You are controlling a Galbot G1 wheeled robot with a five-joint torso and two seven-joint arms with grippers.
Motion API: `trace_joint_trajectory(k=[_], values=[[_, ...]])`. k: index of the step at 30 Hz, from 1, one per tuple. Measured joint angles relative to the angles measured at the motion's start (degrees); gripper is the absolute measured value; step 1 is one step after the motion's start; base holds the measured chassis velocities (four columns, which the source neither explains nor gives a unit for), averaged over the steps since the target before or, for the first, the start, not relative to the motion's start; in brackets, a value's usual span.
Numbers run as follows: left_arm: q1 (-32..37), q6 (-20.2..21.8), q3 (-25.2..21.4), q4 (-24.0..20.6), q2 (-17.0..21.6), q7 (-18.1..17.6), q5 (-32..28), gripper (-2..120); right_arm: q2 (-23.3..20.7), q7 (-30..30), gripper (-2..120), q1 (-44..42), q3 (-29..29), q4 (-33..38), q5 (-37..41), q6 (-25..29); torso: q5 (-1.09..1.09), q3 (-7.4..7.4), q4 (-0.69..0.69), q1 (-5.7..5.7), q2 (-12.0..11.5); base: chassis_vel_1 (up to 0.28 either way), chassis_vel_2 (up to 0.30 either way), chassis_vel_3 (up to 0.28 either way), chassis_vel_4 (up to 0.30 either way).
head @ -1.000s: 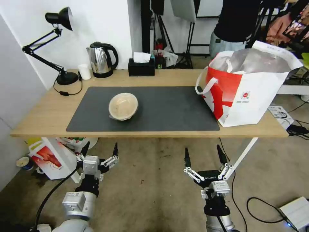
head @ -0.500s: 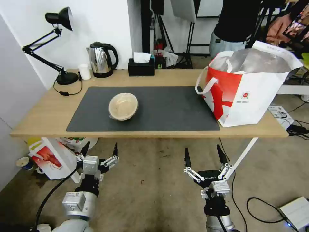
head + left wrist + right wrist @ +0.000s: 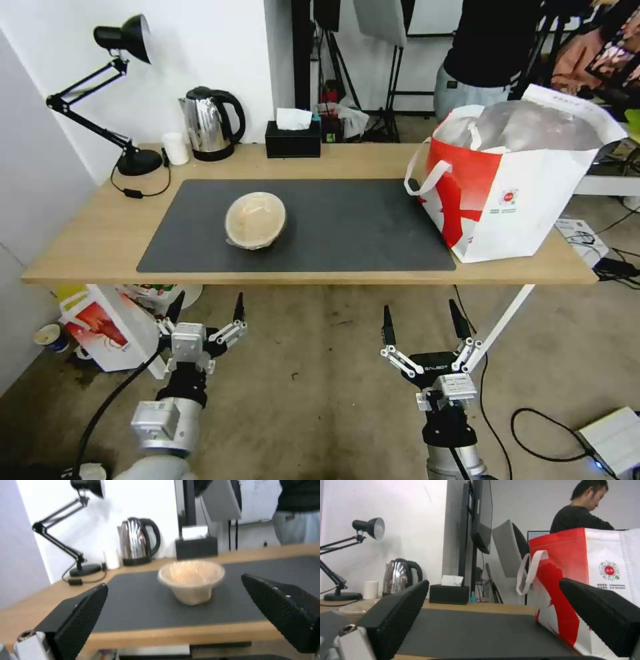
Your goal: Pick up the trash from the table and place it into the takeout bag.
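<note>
While both arms are parked low in front of the bench (image 3: pixel 93 247), nothing is being held: the left end effector (image 3: pixel 205 312) is seen with its fingers spread apart over the floor, and the right end effector (image 3: pixel 421 321) is spread wide too, also below the bench's front edge. The tan bowl (image 3: pixel 255 220) is sat upright on the grey mat (image 3: pixel 347 227), left of the middle, and it's framed between the left fingers in the left wrist view (image 3: pixel 190 580). The takeout bag (image 3: pixel 513 193) is stood open at the right end of the bench, partly on the mat, silver lining showing, one white handle hanging toward the mat. At the back edge a lamp (image 3: pixel 113 93), kettle (image 3: pixel 210 123), small white cup (image 3: pixel 175 148) and tissue box (image 3: pixel 293 137) are lined up.
</note>
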Motion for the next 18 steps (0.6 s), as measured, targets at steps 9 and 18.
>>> trace_joint_trajectory(k=[9,18], values=[[2.11,-11.28,5.76,-1.19,-2.15,-9.10,3.48,100,0.00,0.00,100,-0.01,-0.01,0.00,0.01,0.00,-0.02,0.00,0.00,0.00,0.00,0.000,0.000,0.000,0.000],[3.74,-20.16,10.23,-2.22,-3.82,-16.34,6.26,100,0.00,0.00,100,0.00,-0.02,0.00,0.01,0.00,-0.03,0.00,0.00,0.00,0.00,0.000,0.000,0.000,0.000]])
